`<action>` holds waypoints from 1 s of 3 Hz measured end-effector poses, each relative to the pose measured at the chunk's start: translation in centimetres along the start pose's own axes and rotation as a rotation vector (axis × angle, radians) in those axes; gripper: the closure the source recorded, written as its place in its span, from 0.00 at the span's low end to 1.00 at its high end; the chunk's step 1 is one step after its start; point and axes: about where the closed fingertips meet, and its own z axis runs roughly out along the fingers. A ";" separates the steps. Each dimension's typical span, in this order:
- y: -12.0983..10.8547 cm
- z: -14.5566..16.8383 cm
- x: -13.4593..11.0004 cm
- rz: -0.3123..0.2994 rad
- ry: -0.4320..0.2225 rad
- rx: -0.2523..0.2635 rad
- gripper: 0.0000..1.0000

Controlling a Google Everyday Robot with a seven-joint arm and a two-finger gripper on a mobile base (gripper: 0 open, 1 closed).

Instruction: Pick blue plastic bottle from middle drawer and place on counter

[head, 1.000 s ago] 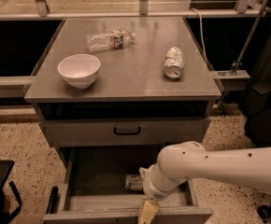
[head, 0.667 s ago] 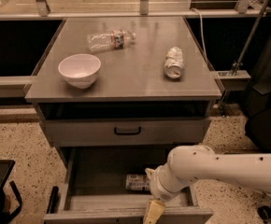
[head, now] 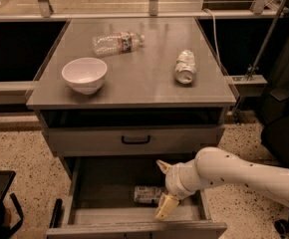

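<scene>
The middle drawer (head: pixel 104 188) stands pulled out at the foot of the cabinet, so its grey floor is open from above. The blue plastic bottle (head: pixel 145 194) lies on its side on that floor, towards the drawer's right half and nearer the front wall than the back. The white arm (head: pixel 244 176) reaches in over the drawer's right wall, and the gripper (head: pixel 164 187) hangs inside the drawer at the bottle's right end. Its jaws are spread, one finger towards the drawer's back and one towards its front. I judge this to be the line-up for closing across the bottle's short body, and nothing is pinched yet.

Above the drawer, the shallower drawer (head: pixel 84 142) with the black handle is shut. Higher up, the worktop (head: pixel 134 78) carries a white bowl (head: pixel 84 74), a longer clear bottle (head: pixel 117 42) and a metal can (head: pixel 185 66), both lying flat. Bare grey surface between them gives room to set the bottle down.

The gripper covers the bottle's right end, so its cap cannot be seen. Whether the fingers already straddle the bottle or sit just above it cannot be told from this angle. The drawer's back corners lie in deep shadow under the cabinet, and its front edge is cut off at the bottom of the view.
</scene>
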 end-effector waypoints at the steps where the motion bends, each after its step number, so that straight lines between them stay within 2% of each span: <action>1: 0.0 0.0 0.0 -0.013 0.001 0.000 0.00; 2: 0.0 0.1 -0.1 -0.015 0.015 0.004 0.00; 3: 1.1 2.7 1.6 -0.016 0.092 0.007 0.00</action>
